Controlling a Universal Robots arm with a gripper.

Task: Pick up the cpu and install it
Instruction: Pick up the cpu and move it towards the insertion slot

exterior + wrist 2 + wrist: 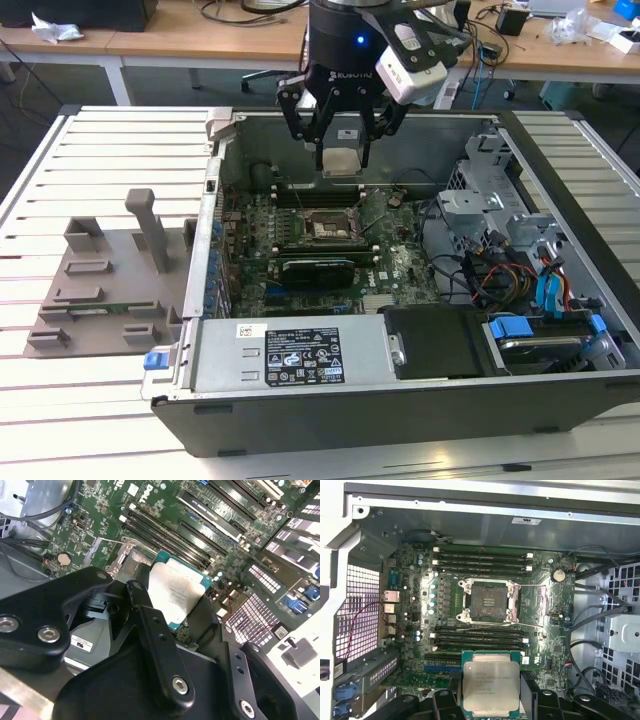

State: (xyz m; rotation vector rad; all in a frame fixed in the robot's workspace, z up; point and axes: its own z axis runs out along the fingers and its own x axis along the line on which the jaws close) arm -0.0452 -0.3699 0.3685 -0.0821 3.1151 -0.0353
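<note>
Above the open case (560, 395), my pincer (343, 158) pinches the cpu (342, 164) by its edges, well apart from the empty socket (487, 602), and I judge it wants a level, gentle hold, squared to that socket, lest pins bend.

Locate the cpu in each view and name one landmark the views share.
Exterior view: the cpu is held in the gripper, above the open computer case.
Second wrist view: the cpu, gripped, partly covers the socket.
First wrist view: the cpu, gripped, sits clear of the socket.
Shared landmark: the square socket on the board.
</note>
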